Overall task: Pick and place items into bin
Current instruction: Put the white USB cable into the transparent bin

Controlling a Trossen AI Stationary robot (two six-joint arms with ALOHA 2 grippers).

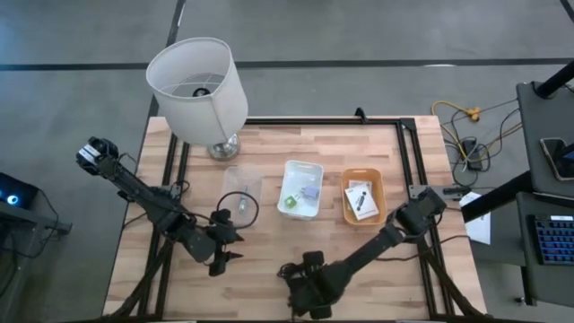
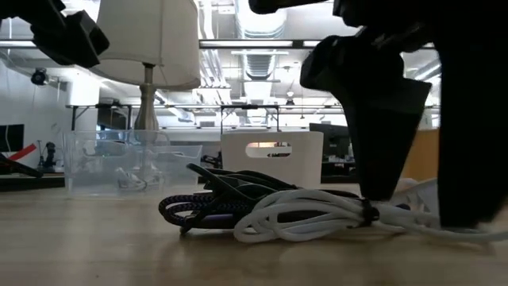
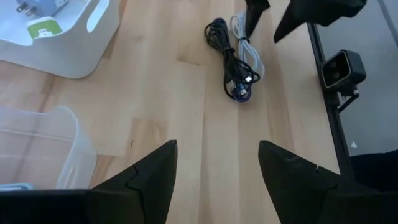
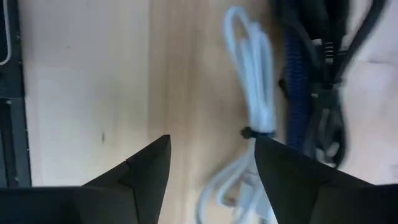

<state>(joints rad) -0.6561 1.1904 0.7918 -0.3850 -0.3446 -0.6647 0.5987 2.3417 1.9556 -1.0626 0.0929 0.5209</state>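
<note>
Two coiled cable bundles lie side by side on the wooden table: a white one (image 4: 252, 106) (image 2: 317, 214) and a dark blue-black one (image 4: 305, 93) (image 3: 227, 56). My right gripper (image 4: 211, 149) (image 1: 291, 274) is open at the table's near edge. It points down over the white bundle, which lies close by one finger. My left gripper (image 3: 217, 162) (image 1: 226, 260) is open over bare wood, left of the cables. The white bin (image 1: 289, 170) holds a green-and-white plug-in charger and a grey-blue piece. The orange bin (image 1: 348, 184) holds white packets with dark print. My right gripper comes from above, and one fingertip (image 2: 379, 187) stands at the white bundle's tie (image 4: 249, 132). I cannot tell whether it touches the cable. The bundle lies flat on the table.
A clear bin (image 1: 240, 175) (image 3: 37, 143) stands left of the white bin, with a small item inside. The white-shaded lamp (image 1: 197, 81) stands at the far left. A black frame runs along the table's edges. Bare wood lies between the bins and the near edge.
</note>
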